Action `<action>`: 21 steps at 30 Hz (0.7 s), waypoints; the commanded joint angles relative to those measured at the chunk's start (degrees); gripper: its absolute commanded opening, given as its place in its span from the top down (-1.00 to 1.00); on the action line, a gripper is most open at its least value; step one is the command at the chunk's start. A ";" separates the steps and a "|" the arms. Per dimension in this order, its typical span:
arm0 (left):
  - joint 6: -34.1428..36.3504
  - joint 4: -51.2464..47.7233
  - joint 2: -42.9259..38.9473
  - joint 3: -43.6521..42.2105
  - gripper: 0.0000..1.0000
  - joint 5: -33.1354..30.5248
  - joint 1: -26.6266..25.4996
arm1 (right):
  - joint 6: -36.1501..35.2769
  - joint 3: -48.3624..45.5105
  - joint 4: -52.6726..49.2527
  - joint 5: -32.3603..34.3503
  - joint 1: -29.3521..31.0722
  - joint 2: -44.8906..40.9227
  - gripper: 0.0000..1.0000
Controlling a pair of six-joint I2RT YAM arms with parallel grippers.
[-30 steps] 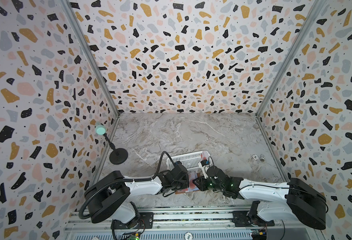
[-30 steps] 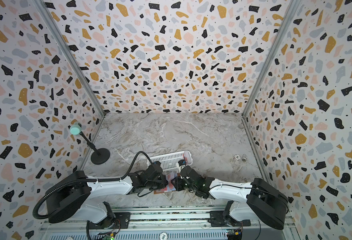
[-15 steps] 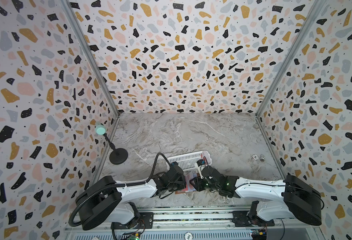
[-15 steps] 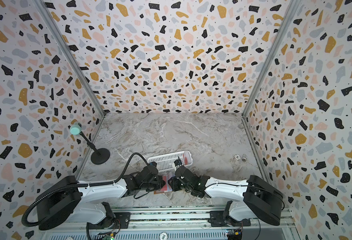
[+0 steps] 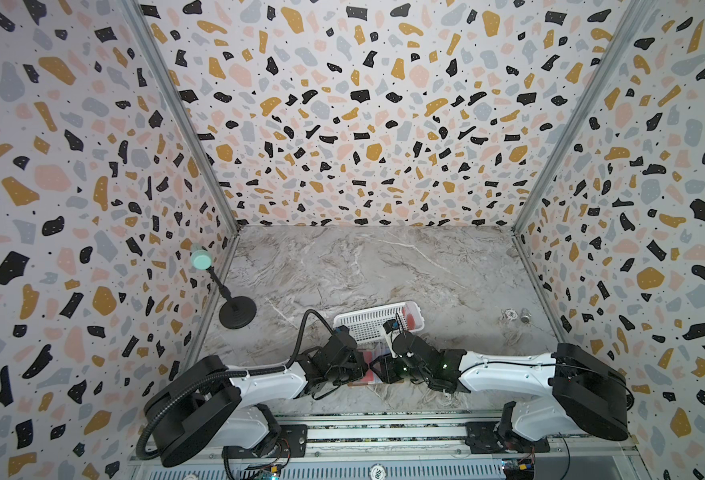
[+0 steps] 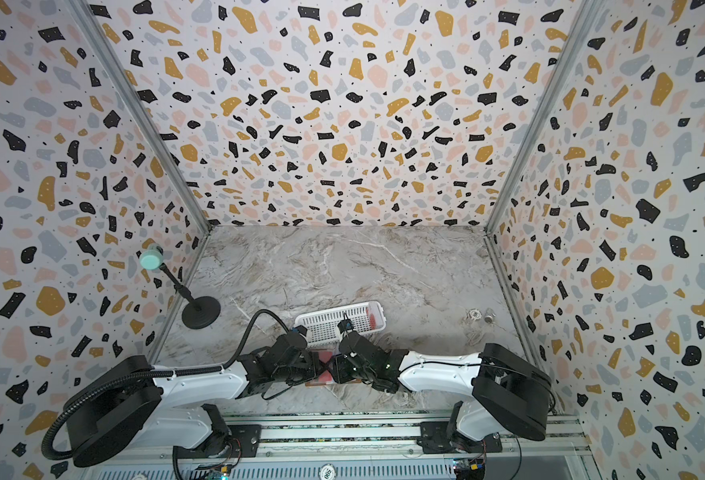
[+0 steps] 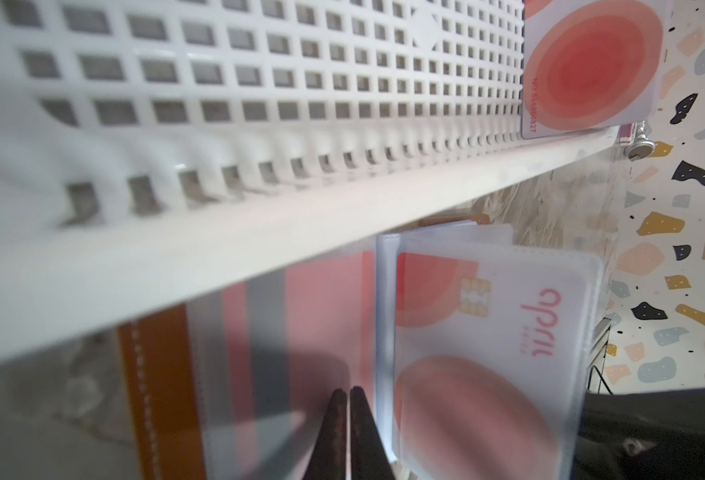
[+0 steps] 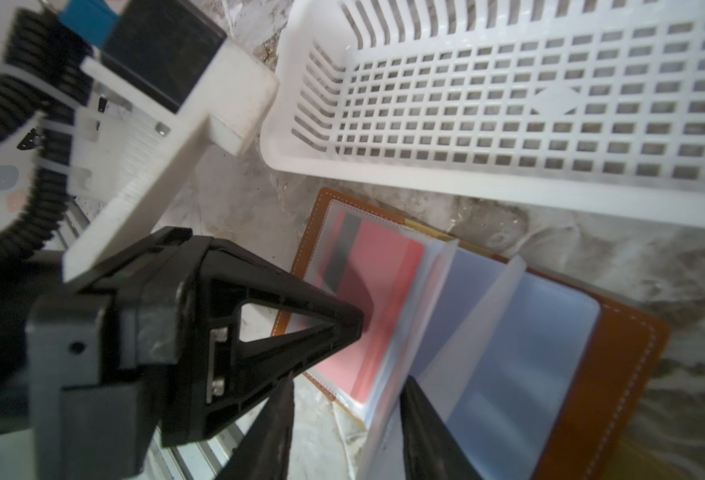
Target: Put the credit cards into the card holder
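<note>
Left wrist alone shows the chip (image 7: pixel 475 297) on a credit card (image 7: pixel 496 357); left fingers (image 7: pixel 334 436) together, right fingers (image 8: pixel 429 440) apart.

right gripper (image 8: pixel 347 376): shifted left, closer to the left gripper (image 7: pixel 347 392); jaws now wider apart.
left gripper: drawn slightly nearer and left.

Top views look down from high; close wrist views share the card holder (image 8: pixel 625 357) and white basket (image 8: pixel 467 183).
</note>
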 commanded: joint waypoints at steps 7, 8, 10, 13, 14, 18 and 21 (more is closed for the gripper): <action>-1.27 5.09 -0.62 -3.14 0.84 2.62 1.33 | -0.91 2.60 0.06 -0.23 1.34 0.64 0.11; -1.37 5.50 -0.80 -3.49 0.84 2.76 1.59 | -1.04 2.68 0.25 -0.44 1.28 0.70 0.12; -1.63 6.20 -1.03 -4.06 0.84 3.24 1.86 | -1.08 2.86 0.47 -0.59 1.52 0.69 0.11; -1.72 6.56 -1.11 -4.51 0.84 3.54 2.08 | -1.00 3.21 0.64 -0.55 1.58 0.83 0.12; -1.72 6.72 -1.18 -4.60 0.84 3.83 2.24 | -0.90 3.30 0.61 -0.52 1.55 1.01 0.12; -1.93 7.18 -2.16 -5.69 0.85 4.21 3.02 | -0.86 3.56 1.09 -0.71 1.58 1.97 0.12; -2.16 7.58 -3.34 -6.78 0.84 4.60 3.93 | -0.85 4.07 1.51 -0.92 1.90 2.77 0.12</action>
